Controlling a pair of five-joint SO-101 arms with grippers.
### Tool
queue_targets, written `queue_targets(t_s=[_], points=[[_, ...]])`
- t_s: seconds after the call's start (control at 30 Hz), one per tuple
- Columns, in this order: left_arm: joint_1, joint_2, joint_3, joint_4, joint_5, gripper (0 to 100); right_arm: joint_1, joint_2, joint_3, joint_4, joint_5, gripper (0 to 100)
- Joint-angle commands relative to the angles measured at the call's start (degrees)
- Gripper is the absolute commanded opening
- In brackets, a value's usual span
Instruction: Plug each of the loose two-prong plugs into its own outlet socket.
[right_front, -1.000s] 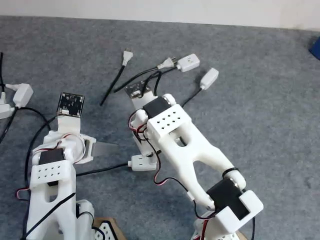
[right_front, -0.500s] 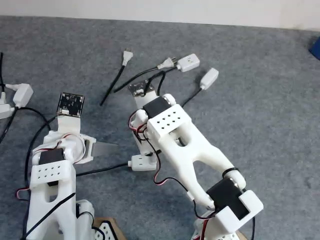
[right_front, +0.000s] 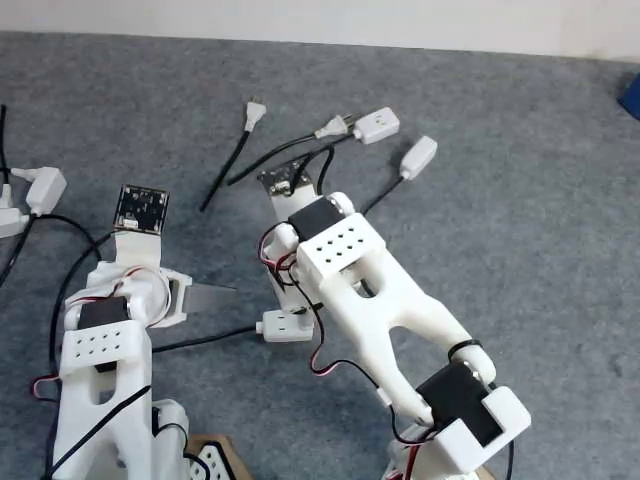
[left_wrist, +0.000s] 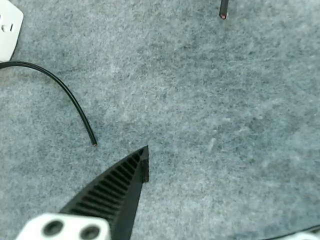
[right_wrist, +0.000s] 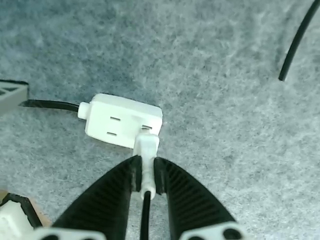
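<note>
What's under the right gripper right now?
A white outlet socket lies on the carpet, with the white plug in the right gripper against its edge. The prongs are hidden, so seating cannot be judged.

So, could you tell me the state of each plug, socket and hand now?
right hand: shut on the held plug
held plug: against the near socket's end, prongs hidden, seating unclear
near socket: visible face slots unoccupied
left hand: open, holding nothing
upper plug: unplugged, lying beside the upper socket
loose plug: unplugged, lying on the carpet
spare socket: nothing plugged in
</note>
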Motion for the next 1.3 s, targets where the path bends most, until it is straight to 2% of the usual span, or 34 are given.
queue_targets(t_s=[0.0, 0.33, 0.97, 1.27], points=[[-0.3, -0.5, -0.3, -0.6, 0.1, 55, -0.5, 1.0, 2.1, -1.5, -0.2, 0.5], [-0.3, -0.5, -0.3, -0.6, 0.1, 55, -0.3, 7.4, 1.6, -3.6, -0.4, 0.5], [-0.4, -0.3, -0.3, -0.6, 0.1, 55, 0.9, 7.2, 1.4, -2.3, -1.3, 0.5], [-0.4, -0.3, -0.3, -0.6, 0.1, 55, 0.5, -1.6, 1.5, 0.5, 0.3, 0.5]])
